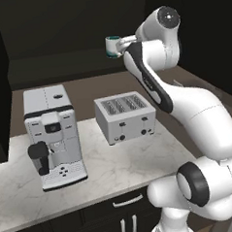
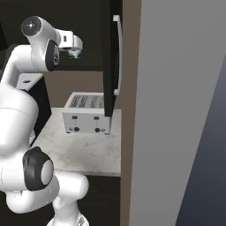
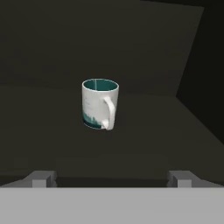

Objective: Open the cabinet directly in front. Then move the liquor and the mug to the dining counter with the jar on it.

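The arm reaches up into the open cabinet [image 1: 59,38], its dark inside spread across the top of the left base view, above the counter [image 1: 120,161]. In the hand view the mug [image 3: 100,104] stands upright on the cabinet's dark shelf [image 3: 52,144], pale outside, teal inside, its handle turned toward the camera and a little to the right in that view. The gripper [image 3: 111,178] sits in front of the mug and apart from it: its two fingertips [image 3: 41,178] rise at the bottom of the hand view, spread wide with clear space between them, and nothing is held. The mug lies ahead of that gap, slightly toward the left fingertip's side in the view. In the left base view the mug [image 1: 113,45] shows just left of the arm's wrist, at shelf height, above and behind the toaster [image 1: 125,117]. In the right base view a bit of teal [image 2: 75,54] peeks out under the hand, beside the edge of the open cabinet door [image 2: 110,57] with its long silver handle [image 2: 118,55]. On the marble counter below stand a coffee machine [image 1: 53,136] toward the left and the toaster to its right, well apart from each other. Dark drawer fronts [image 1: 114,215] run beneath the counter edge.
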You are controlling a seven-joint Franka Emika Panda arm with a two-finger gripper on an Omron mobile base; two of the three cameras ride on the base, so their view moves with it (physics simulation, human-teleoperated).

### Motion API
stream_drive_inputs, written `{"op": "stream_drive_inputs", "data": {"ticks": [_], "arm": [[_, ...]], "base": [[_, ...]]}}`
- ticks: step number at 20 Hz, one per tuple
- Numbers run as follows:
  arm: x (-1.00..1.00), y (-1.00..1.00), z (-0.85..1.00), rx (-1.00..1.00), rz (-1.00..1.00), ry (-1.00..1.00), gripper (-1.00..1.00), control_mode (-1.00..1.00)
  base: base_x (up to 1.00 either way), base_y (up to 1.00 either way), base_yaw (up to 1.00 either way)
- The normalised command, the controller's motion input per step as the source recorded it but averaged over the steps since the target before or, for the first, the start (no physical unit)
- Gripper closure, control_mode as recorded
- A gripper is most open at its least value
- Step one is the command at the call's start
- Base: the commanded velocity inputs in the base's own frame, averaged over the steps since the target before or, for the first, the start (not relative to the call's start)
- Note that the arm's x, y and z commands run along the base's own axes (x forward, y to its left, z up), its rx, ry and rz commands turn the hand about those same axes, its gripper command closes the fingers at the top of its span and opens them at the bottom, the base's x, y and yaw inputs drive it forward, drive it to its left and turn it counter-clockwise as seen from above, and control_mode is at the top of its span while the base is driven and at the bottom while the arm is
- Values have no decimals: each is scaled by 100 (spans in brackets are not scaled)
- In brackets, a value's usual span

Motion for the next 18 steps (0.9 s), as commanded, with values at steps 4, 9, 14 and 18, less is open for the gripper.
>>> {"op": "stream_drive_inputs", "data": {"ticks": [4, 9, 14, 18], "arm": [[0, 0, -1, 0, 0, 0, -100, -100], [3, 0, -21, 4, 0, 0, -100, -100], [10, 0, -18, 4, 0, 0, -100, -100], [16, 3, 0, 0, 0, 0, -100, -100]], "base": [[0, 0, 0], [0, 0, 0], [0, 0, 0], [0, 0, 0]]}}
